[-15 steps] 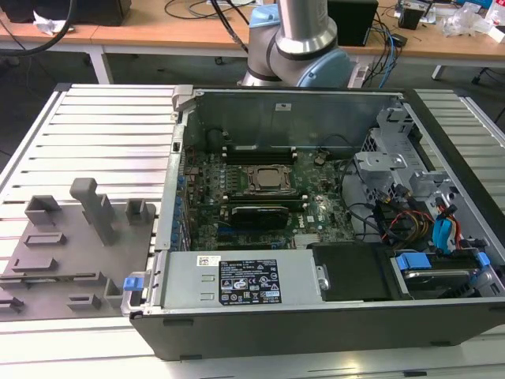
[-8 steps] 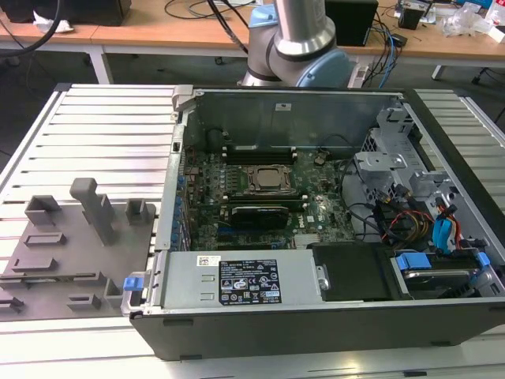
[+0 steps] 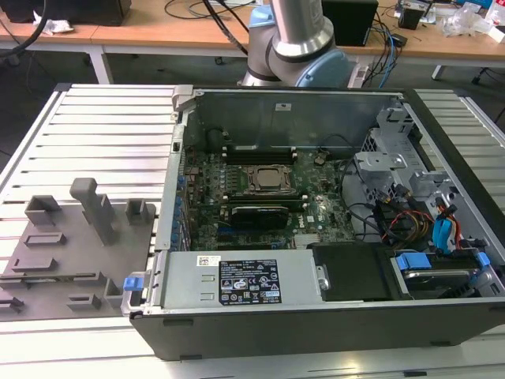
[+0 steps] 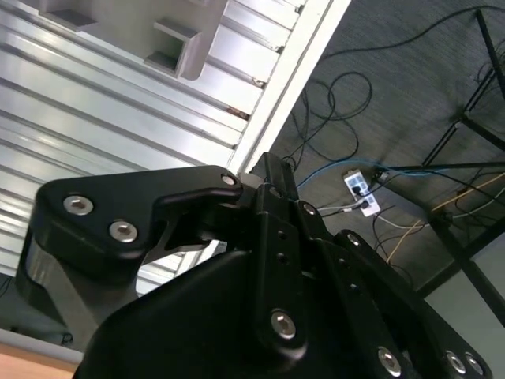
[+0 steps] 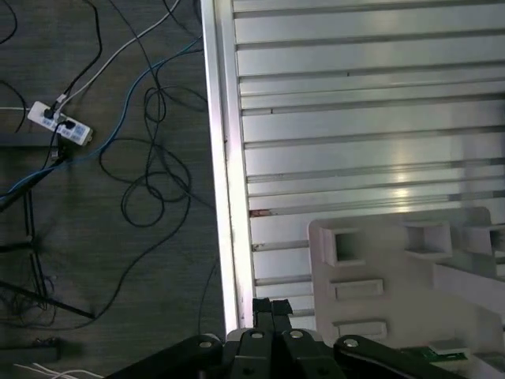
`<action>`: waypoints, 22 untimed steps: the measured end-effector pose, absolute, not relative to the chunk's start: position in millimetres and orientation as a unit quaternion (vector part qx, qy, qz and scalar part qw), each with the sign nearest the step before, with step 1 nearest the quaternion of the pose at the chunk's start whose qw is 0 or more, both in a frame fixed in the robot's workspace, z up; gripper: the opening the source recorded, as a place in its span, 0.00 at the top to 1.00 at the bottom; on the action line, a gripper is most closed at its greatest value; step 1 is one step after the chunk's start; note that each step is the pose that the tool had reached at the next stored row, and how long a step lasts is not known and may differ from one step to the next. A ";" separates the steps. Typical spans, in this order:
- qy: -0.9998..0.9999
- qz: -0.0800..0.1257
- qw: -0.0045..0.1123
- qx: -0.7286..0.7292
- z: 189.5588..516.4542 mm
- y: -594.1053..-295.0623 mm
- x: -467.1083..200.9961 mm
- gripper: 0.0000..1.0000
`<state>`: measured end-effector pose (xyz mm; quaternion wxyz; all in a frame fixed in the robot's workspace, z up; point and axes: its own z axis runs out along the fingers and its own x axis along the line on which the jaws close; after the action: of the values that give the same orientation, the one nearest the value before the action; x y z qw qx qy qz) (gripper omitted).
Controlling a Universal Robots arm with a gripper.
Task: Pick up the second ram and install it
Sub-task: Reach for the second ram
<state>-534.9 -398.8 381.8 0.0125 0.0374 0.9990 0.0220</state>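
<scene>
Closest to the lens in both wrist views is the black linkage of the gripper [image 5: 272, 309], its fingers closed tip to tip with nothing between them. Beyond them in the first wrist view runs the edge of the slatted aluminium table [image 5: 355, 95], with loose cables [image 5: 150, 181] on the floor to one side and a grey holder tray [image 5: 394, 245] on the other. A sliver of green board, which I take to be the second ram [image 5: 432, 353], peeps out at the tray's near edge, just beside the gripper's outer link and partly hidden by it. It lies to the tray side of the fingertips, not under them. The bit that shows seems to run along the slats, though too little shows to be sure of its long axis. In the exterior view the tray sits at lower left, the open computer case [image 3: 276, 110] takes the centre and right with its black memory slots [image 3: 260, 151] in the upper middle, and the arm [image 3: 296, 35] stands at top centre.
</scene>
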 end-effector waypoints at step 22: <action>0.999 0.021 -0.007 0.038 355.6 -440.2 -391.2 0.89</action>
<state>-391.2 -440.2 355.6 -0.0069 0.0378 0.9990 0.0211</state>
